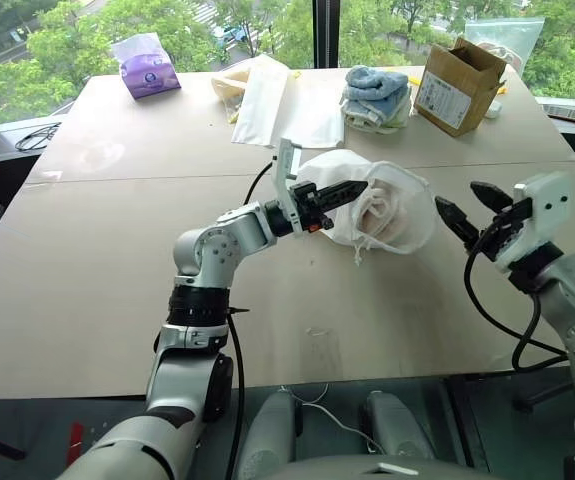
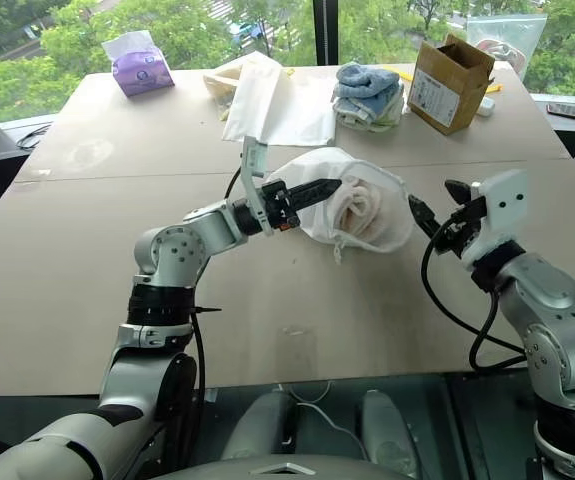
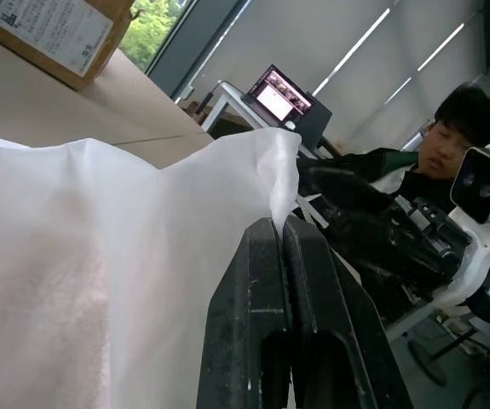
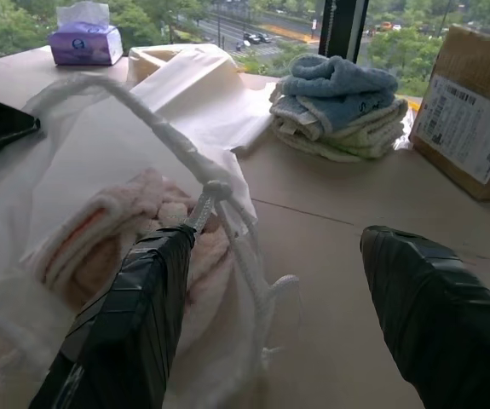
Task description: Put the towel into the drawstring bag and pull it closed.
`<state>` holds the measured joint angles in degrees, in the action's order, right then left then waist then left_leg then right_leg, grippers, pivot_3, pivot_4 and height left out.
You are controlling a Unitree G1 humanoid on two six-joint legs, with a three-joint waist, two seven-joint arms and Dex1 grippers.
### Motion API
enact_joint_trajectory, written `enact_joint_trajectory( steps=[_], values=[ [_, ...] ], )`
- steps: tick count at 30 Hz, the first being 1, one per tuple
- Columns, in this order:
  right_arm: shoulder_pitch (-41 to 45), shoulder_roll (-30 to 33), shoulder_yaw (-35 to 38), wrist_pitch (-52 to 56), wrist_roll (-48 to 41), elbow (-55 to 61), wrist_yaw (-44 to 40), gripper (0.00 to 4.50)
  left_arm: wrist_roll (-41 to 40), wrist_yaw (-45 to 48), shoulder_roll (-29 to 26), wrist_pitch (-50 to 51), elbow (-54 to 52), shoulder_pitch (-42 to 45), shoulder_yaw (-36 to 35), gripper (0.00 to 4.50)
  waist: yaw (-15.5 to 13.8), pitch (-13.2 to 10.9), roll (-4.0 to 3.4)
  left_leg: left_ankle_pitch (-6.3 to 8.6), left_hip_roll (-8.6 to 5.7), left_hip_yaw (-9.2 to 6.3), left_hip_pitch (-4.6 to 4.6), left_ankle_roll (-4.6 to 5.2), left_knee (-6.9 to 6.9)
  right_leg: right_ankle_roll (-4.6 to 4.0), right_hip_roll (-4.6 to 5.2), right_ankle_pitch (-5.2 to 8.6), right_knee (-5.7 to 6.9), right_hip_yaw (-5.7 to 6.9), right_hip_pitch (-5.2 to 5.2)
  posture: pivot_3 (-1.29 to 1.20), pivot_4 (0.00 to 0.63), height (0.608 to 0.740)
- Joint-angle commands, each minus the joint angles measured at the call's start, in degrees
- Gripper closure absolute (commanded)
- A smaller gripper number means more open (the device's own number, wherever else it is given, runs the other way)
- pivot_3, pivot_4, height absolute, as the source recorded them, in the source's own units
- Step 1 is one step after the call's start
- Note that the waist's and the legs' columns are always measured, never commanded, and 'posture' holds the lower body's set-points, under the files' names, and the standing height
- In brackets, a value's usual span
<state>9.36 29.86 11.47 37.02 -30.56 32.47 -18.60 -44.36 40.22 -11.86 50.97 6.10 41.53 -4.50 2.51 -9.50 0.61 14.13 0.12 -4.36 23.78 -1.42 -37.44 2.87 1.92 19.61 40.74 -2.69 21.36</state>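
Note:
The drawstring bag [image 1: 404, 222], a thin white pouch, lies at mid-table with its mouth facing right. The cream towel [image 1: 372, 212] is bunched inside it and shows through the mouth [image 4: 125, 230]. My left gripper [image 1: 352, 190] is shut on the bag's upper edge, pinching a fold of white fabric [image 3: 283, 226] and holding it slightly lifted. My right gripper [image 1: 459, 198] stands open just right of the bag's mouth, with nothing between its fingers. In the right wrist view a white cord [image 4: 176, 145] loops from the bag past the tip of one finger [image 4: 155, 281].
At the table's far side stand a purple tissue pack [image 1: 147, 68], flat white bags [image 1: 277, 100], a pile of blue and pale towels [image 1: 375, 95] and a cardboard box [image 1: 459, 85]. A person [image 3: 449, 145] sits beyond the table, near a laptop [image 3: 283, 95].

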Motion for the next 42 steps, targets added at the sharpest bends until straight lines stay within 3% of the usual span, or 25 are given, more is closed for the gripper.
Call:
enact_joint_trajectory(
  steps=[1,12,15,19,21,42],
  values=[
    [2.4,-0.91,-1.95,-1.95,1.3,-0.15,-0.55,1.12,-0.58,0.34,-0.01,-0.52,-1.63,1.35,-0.57,4.5,-0.05,0.0,0.0,0.0,0.0,-0.01,0.0,0.0,-0.02,0.0,0.0,0.0,0.0,0.01,-0.01,0.0,0.15,0.74],
    [8.73,-2.34,-5.91,-3.41,6.88,-8.69,-0.79,1.12,-0.86,-0.32,0.14,-0.3,-2.54,1.11,-0.61,4.5,-0.21,-0.01,0.01,0.0,-0.01,-0.07,0.04,0.0,-0.04,0.0,0.04,0.0,-0.03,0.07,-0.03,0.0,0.15,0.74],
    [8.91,-3.25,-5.08,-3.51,6.81,-8.6,-0.5,1.89,-0.91,-0.47,-0.03,-0.27,-2.66,1.0,-0.76,4.5,-0.18,0.0,0.01,0.0,0.0,-0.08,0.04,0.0,-0.04,0.0,0.04,0.0,-0.03,0.08,-0.03,0.0,0.15,0.74],
    [8.49,-3.45,-4.67,-2.94,6.89,-7.52,-0.58,3.93,-0.91,-0.57,-0.12,-0.26,-2.78,0.79,-0.78,4.5,-0.17,0.0,0.01,0.0,0.0,-0.08,0.03,0.0,-0.04,0.0,0.04,0.0,-0.02,0.08,-0.03,0.0,0.15,0.74],
    [8.23,-3.43,-4.56,-2.75,6.8,-6.87,-0.55,4.47,-0.87,-0.56,-0.09,-0.29,-2.74,0.72,-0.7,4.5,-0.17,0.0,0.01,0.0,0.0,-0.08,0.03,0.0,-0.04,0.0,0.04,0.0,-0.03,0.08,-0.04,0.0,0.15,0.74],
    [6.18,-5.28,6.62,2.04,-0.63,0.45,5.62,4.47,0.19,-0.35,-0.59,-0.05,-1.96,0.38,0.18,4.5,-0.17,0.0,0.01,0.0,0.0,-0.08,0.03,0.0,-0.04,0.0,0.04,0.0,-0.02,0.07,-0.04,0.0,0.15,0.74]
  ],
)
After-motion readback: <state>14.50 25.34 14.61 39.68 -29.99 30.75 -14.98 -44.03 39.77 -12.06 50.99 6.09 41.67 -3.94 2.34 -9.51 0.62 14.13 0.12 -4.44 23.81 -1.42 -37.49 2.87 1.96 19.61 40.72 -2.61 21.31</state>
